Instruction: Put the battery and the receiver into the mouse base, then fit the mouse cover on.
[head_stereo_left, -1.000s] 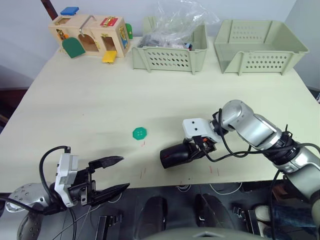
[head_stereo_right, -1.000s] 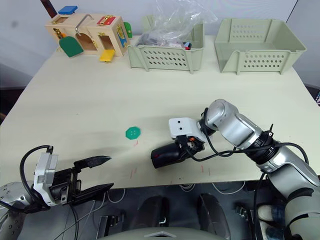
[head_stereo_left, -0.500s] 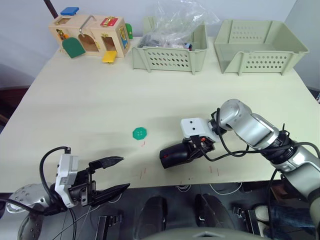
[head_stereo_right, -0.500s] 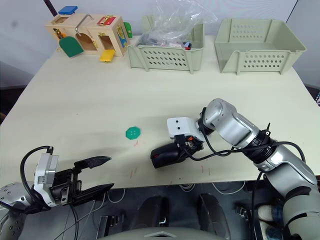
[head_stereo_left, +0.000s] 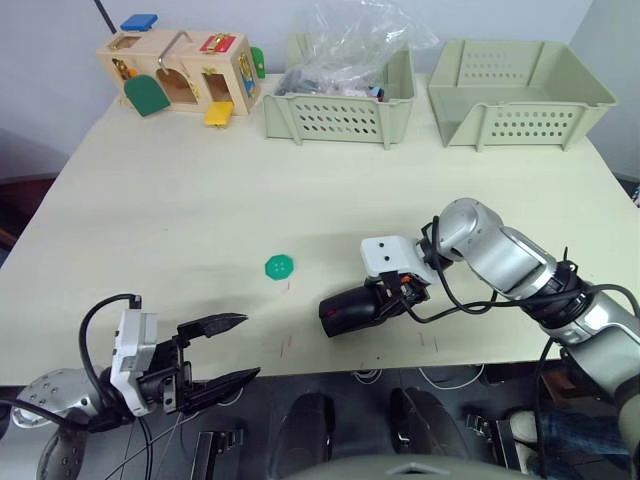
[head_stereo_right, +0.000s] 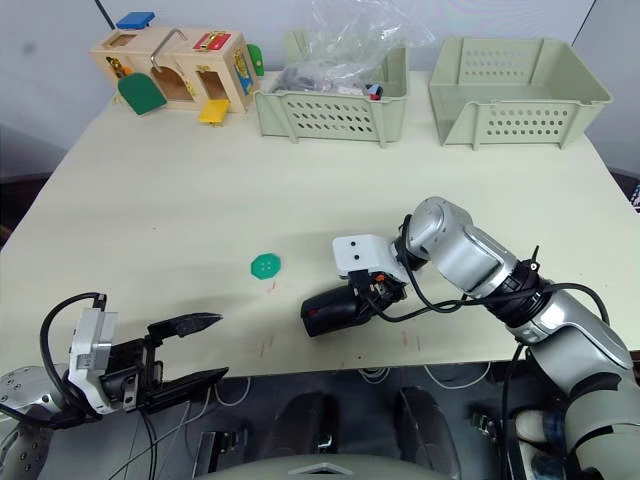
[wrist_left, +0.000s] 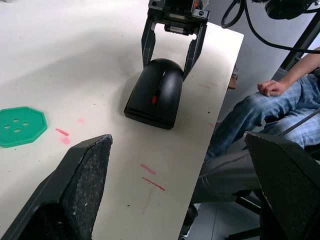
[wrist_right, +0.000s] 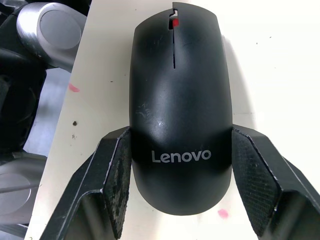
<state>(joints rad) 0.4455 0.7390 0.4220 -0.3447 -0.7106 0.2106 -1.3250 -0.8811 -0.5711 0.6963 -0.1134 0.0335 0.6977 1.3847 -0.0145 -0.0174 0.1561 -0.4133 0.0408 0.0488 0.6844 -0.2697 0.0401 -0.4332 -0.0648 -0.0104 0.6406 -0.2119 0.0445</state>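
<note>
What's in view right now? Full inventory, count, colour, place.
Mouse: 1, black with a red scroll wheel, cover on, near the table's front edge, right of centre.
Disc: 1, green, on the table left of the mouse.
Wooden box: 1, tan with coloured latches, far left corner.
Baskets: 2, pale green, along the far edge; the middle one holds a clear plastic bag, the right one looks empty.
Table: 1, cream.
Person: 1, in jeans, seated beside the table.
Left gripper: open, off the front edge.
Right gripper: fingers either side of the mouse, touching it.
</note>
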